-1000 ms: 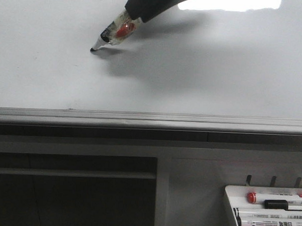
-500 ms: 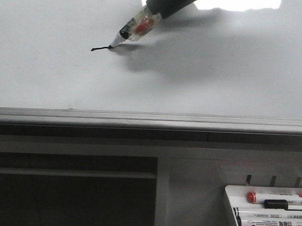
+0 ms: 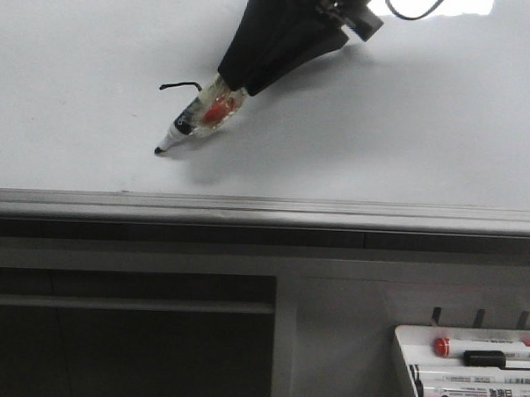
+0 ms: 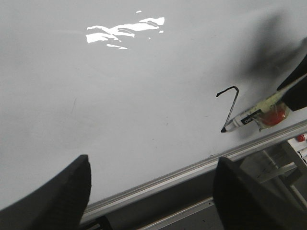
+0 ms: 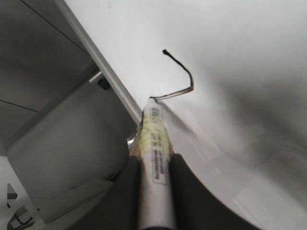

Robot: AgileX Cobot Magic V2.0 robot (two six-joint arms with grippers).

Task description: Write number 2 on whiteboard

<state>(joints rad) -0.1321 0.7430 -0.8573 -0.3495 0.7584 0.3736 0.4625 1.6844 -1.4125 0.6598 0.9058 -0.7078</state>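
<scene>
The whiteboard point(image 3: 409, 126) fills the upper front view. On it is a thin black line point(image 3: 180, 85) with a small hook at its left end and a short top stroke. In the left wrist view the line point(image 4: 231, 108) also runs diagonally down to the marker tip. My right gripper point(image 3: 232, 79) is shut on a marker point(image 3: 201, 116) with its tip touching the board at the diagonal's lower end. The right wrist view shows the marker point(image 5: 156, 143) between the fingers of my right gripper point(image 5: 154, 165) and the line point(image 5: 184, 76). My left gripper point(image 4: 152, 191) is open and empty near the board's bottom edge.
The board's grey metal bottom edge point(image 3: 264, 212) runs across the front view. Below it are a dark cabinet opening point(image 3: 118, 342) and a white marker tray point(image 3: 405, 367) holding several markers at the lower right.
The marker tip drew the top stroke rightward, then moved down and to the left, drawing the diagonal. The right arm has come lower over the board.
</scene>
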